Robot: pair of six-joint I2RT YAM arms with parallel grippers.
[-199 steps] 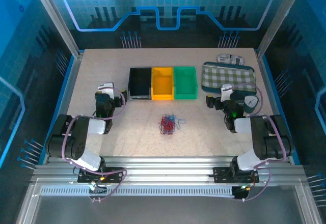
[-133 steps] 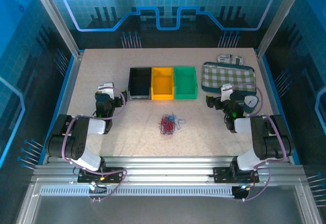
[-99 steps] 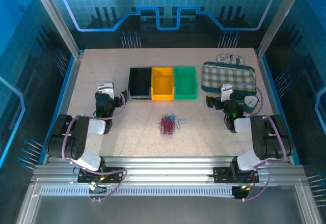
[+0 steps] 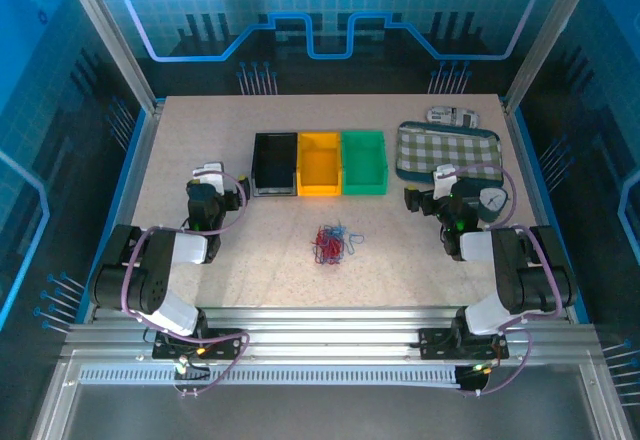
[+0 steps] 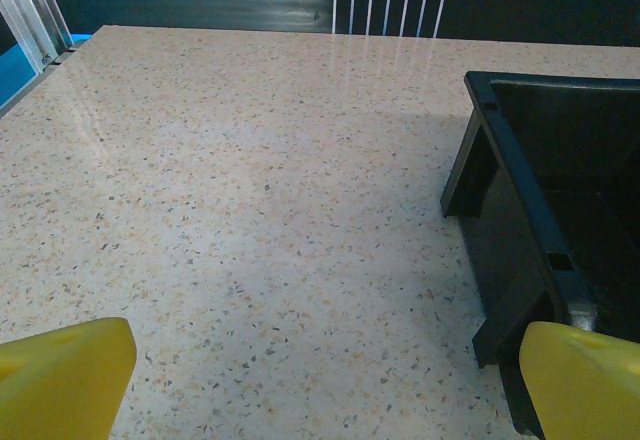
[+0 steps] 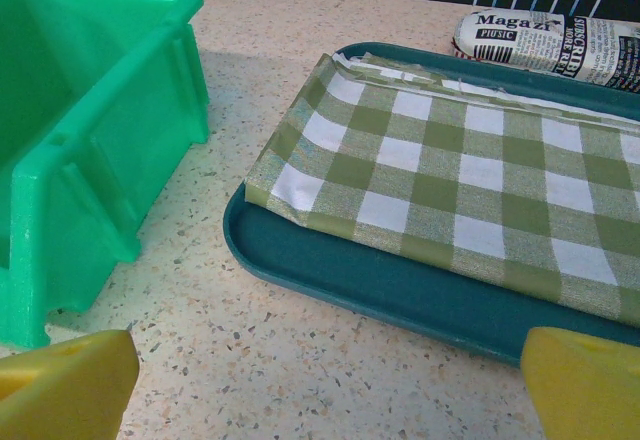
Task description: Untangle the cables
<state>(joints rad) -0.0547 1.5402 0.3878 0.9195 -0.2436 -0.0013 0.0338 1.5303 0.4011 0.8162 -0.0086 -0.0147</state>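
The cables [image 4: 333, 243], a small bunch of thin red and blue wires, lie tangled on the speckled table between the two arms, in front of the bins. My left gripper [image 4: 208, 175] rests low at the left, well away from the bunch. In the left wrist view its yellow fingertips [image 5: 60, 375] stand wide apart over bare table, so the left gripper [image 5: 325, 380] is open and holds nothing. My right gripper [image 4: 440, 178] sits at the right, also far from the cables. In the right wrist view the right gripper [image 6: 330, 385] is open and holds nothing.
A black bin [image 4: 275, 163], a yellow bin [image 4: 320, 163] and a green bin [image 4: 364, 161] stand in a row behind the cables. A teal tray [image 6: 400, 295] with a green checked cloth [image 6: 470, 190] lies at the back right, a rolled magazine [image 4: 453, 116] behind it.
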